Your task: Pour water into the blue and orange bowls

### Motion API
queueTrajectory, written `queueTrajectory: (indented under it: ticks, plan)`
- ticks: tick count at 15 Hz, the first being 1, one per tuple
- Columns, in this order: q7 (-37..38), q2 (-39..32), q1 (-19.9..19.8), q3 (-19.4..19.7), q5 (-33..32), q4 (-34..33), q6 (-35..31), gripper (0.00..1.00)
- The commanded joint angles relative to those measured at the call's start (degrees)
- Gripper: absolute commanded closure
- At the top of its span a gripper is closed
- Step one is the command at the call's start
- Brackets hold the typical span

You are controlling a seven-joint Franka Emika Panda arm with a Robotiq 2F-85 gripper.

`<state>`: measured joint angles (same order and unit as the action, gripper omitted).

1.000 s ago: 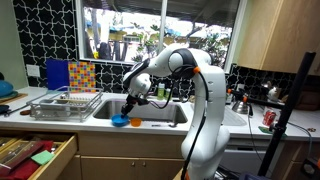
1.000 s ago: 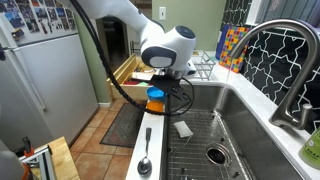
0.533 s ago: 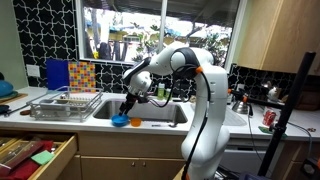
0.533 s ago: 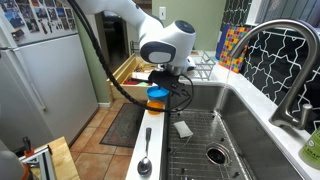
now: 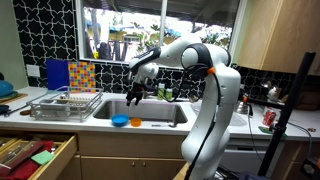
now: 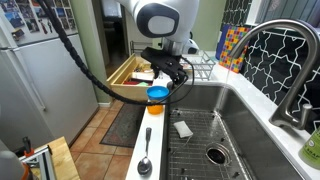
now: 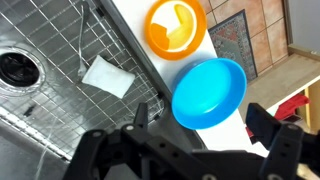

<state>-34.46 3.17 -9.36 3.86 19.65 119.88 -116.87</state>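
Note:
The blue bowl (image 7: 208, 92) and the orange bowl (image 7: 176, 27) sit side by side on the white counter strip in front of the sink; the blue one looks empty in the wrist view. In both exterior views the blue bowl (image 5: 120, 121) (image 6: 157, 92) lies next to the orange bowl (image 5: 136, 123) (image 6: 155, 107). My gripper (image 7: 200, 125) hangs open above the blue bowl, well clear of it, with nothing between its fingers. It also shows high over the counter edge in the exterior views, gripper (image 5: 133, 95) and gripper (image 6: 170, 68).
The sink holds a wire grid (image 7: 60, 95), a drain (image 7: 15, 65) and a white cloth (image 7: 105, 76). A spoon (image 6: 145, 165) lies on the counter edge, the faucet (image 6: 290, 70) arches over the sink. A dish rack (image 5: 65, 103) and an open drawer (image 5: 35, 155) are nearby.
My gripper has opened wide and risen from down at the blue bowl to well above it. The blue bowl stays on the counter beside the orange one.

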Motion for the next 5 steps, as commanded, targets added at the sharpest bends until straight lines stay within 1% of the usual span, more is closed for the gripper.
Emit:
queueTrajectory:
  ticks: [1,2,3,5]
  plan:
    - [11.0,2.3,0.7,1.9,-6.7,-2.4,8.8,0.0]
    - [9.2,3.0,1.0,2.3,-5.0,-2.4,9.0,0.0]
    - [7.7,2.1,1.4,2.4,-4.4,-2.0,6.6,0.0]
    - [8.0,2.7,1.4,2.7,-4.4,-2.5,7.7,0.0]
